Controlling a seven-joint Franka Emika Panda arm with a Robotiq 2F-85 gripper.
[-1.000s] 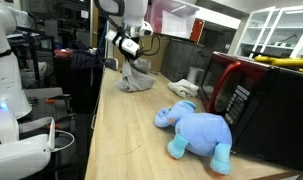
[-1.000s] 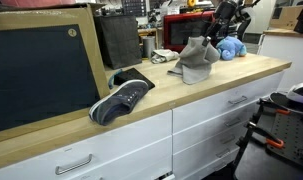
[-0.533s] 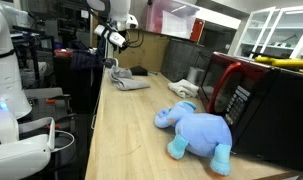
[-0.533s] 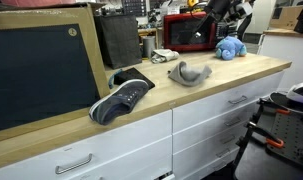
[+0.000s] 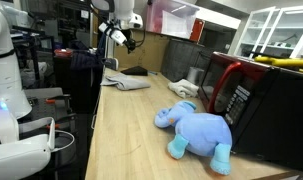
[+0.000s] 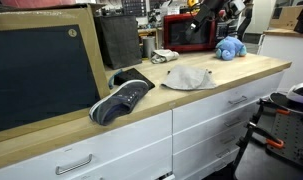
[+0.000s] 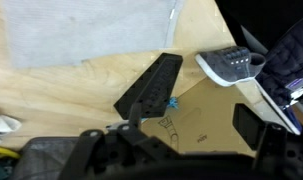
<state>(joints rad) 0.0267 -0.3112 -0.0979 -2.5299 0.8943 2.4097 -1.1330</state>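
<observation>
One gripper (image 5: 119,36) is hanging open and empty, raised above the bench (image 5: 121,140) near a grey cloth (image 5: 126,82).
Its jaws are standing wide apart in the wrist view with nothing between them. The cloth is lying flat on the wooden bench, clear of the fingers (image 7: 151,85). A dark sneaker (image 6: 121,98) is sitting near the cloth, beside a black framed board (image 6: 41,75) that is leaning at the bench's end. A blue plush elephant (image 5: 196,128) is lying well apart from the cloth, in front of a red microwave (image 5: 231,85).
</observation>
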